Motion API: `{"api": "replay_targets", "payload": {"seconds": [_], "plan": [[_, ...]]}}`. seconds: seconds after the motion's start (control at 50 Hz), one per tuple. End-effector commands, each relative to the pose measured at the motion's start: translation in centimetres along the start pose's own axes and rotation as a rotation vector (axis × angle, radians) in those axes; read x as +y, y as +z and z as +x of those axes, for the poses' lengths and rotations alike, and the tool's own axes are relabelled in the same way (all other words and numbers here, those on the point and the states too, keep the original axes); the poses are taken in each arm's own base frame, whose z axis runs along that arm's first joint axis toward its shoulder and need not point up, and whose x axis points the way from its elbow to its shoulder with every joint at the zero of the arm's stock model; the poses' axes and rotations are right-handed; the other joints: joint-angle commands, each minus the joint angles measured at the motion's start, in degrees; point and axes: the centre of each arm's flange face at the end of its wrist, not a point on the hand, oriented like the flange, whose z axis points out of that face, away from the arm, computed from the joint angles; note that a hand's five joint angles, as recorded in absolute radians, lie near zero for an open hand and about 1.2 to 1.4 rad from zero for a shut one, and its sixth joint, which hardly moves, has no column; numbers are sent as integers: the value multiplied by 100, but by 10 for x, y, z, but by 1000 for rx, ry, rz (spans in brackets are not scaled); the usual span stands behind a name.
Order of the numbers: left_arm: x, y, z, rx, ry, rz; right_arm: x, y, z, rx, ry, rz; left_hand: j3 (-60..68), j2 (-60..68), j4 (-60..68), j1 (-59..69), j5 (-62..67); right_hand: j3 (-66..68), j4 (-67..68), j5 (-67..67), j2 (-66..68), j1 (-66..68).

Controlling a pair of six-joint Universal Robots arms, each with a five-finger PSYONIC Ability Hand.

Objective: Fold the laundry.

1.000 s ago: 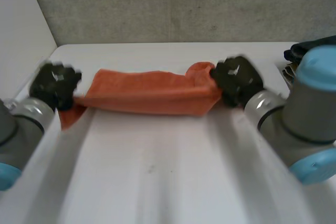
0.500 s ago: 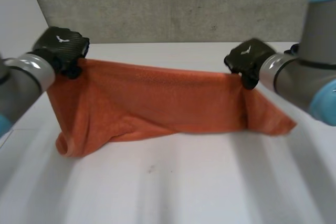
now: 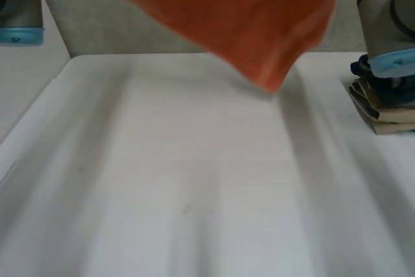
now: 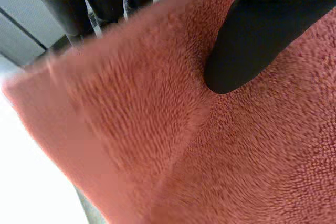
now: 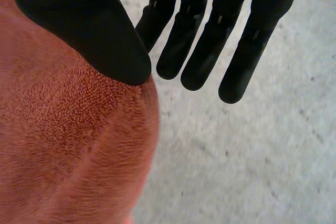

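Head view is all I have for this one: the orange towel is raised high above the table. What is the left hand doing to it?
Observer: In the left wrist view the left hand presses its thumb into the orange towel, and its fingers sit on the cloth's far side, so it pinches the towel.
Operator: And the right hand?
Observer: In the right wrist view the right hand has its thumb tip on the towel's edge, and its fingers run straight out past that edge, uncovered.
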Motion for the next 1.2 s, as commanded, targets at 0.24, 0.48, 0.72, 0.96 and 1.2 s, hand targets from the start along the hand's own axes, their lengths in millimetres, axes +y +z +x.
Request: {"api": "replay_targets", "payload": {"seconds": [0.24, 0.48, 0.72, 0.96, 1.2], "plan": [[102, -158, 16, 222, -21, -525, 112, -127, -59, -293, -16, -528, 1159, 1127, 1104, 1269, 1412, 1153, 1116, 1118, 1207, 1499], [129, -228, 24, 283, -42, -671, 170, -177, -65, -409, 74, -827, 1159, 1127, 1104, 1269, 1412, 1153, 1116, 1118, 1207, 1499], [128, -211, 13, 246, -52, -663, 197, -173, -32, -272, 294, -1026, 1159, 1127, 1104, 1269, 1412, -3019, -3057, -3055, -2966, -2673], [131, -203, 5, 223, -54, -680, 213, -177, -27, -191, 407, -1077, 1159, 1127, 1104, 1269, 1412, -4131, -4168, -4167, -4078, -3785], [130, -200, 4, 216, -69, -681, 211, -185, -44, -233, 377, -1078, 1159, 1127, 1104, 1269, 1412, -3946, -3984, -3982, -3893, -3600]]}}
